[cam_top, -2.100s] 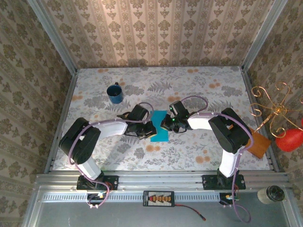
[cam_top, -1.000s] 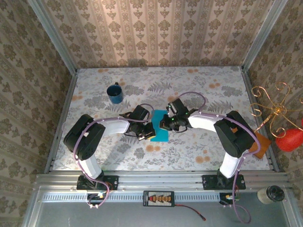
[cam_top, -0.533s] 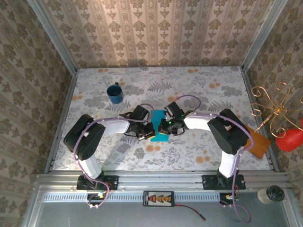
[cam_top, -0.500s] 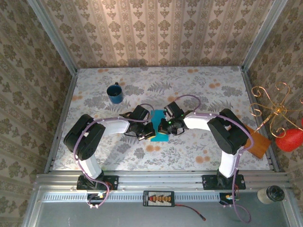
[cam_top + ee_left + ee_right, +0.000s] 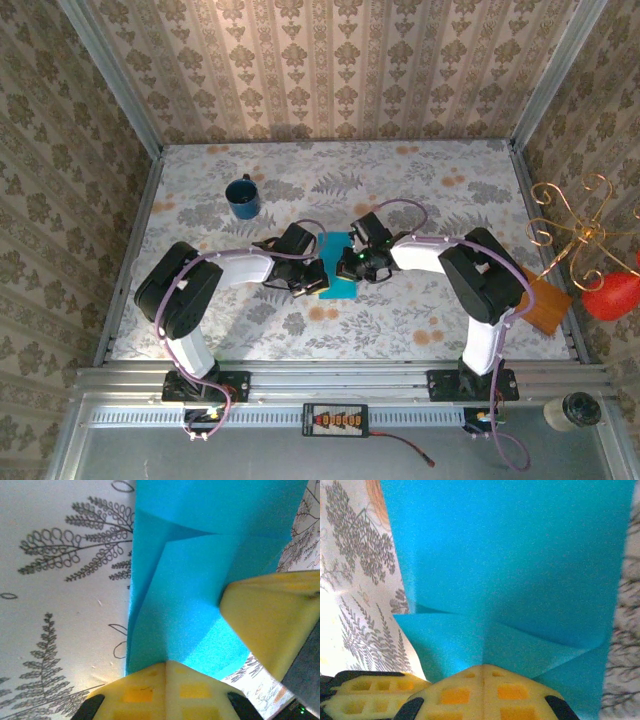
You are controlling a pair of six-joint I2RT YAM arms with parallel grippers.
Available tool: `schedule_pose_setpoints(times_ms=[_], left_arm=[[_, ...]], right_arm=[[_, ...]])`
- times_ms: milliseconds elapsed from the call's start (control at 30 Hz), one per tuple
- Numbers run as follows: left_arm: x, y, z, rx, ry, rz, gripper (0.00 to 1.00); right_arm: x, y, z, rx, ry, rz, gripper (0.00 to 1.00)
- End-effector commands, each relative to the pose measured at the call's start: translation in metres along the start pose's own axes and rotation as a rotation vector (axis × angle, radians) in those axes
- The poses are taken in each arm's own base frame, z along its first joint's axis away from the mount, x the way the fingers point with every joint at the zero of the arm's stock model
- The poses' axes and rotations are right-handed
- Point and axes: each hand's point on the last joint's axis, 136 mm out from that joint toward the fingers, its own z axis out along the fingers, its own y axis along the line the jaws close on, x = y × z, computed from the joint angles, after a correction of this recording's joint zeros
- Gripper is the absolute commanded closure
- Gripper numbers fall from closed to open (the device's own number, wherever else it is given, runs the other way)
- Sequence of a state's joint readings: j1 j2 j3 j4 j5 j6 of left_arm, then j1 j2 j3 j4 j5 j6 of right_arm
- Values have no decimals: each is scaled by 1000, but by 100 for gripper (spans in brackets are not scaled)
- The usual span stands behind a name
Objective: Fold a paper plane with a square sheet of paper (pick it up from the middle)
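Observation:
The square sheet of paper (image 5: 337,243) is a folded turquoise shape lying flat on the floral table (image 5: 420,190), between the two grippers. In the left wrist view the paper (image 5: 200,580) shows a slanted crease and an overlapping flap. My left gripper (image 5: 165,663) is shut, its tips resting on the paper's near edge. One of the right gripper's yellow fingers (image 5: 270,620) presses on the paper beside it. In the right wrist view my right gripper (image 5: 483,666) is shut, tips down on a crease where two flaps of the paper (image 5: 510,555) meet.
A dark blue mug (image 5: 242,196) stands at the back left of the table. An orange-brown board (image 5: 547,306) lies at the right edge, with a copper wire stand (image 5: 570,225) and a red object (image 5: 612,295) beyond it. Metal rails (image 5: 340,380) border the table.
The right gripper has edged slightly toward the front of the table, and covers about as much of the paper as before. The left arm has barely moved.

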State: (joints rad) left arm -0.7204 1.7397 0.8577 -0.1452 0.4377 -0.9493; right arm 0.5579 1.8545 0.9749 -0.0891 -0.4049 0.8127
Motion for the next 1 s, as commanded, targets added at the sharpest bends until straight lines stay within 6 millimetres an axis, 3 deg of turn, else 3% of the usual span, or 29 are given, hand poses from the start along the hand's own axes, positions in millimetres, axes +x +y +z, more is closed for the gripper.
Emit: schedule_pose_setpoints(times_ms=[0, 267, 667, 833, 967], left_arm=[[35, 70, 12, -243, 91, -77, 97], [47, 84, 16, -285, 107, -92, 99], [42, 72, 15, -258, 102, -75, 100], [31, 50, 13, -186, 72, -45, 100], [11, 13, 4, -110, 36, 18, 100]], right_arm=[[-17, -41, 2, 92, -64, 37, 100], [-39, -81, -2, 135, -131, 72, 100], [-73, -104, -22, 181, -212, 58, 100], [-82, -109, -30, 196, -233, 45, 100], [-88, -99, -41, 191, -244, 9, 100]])
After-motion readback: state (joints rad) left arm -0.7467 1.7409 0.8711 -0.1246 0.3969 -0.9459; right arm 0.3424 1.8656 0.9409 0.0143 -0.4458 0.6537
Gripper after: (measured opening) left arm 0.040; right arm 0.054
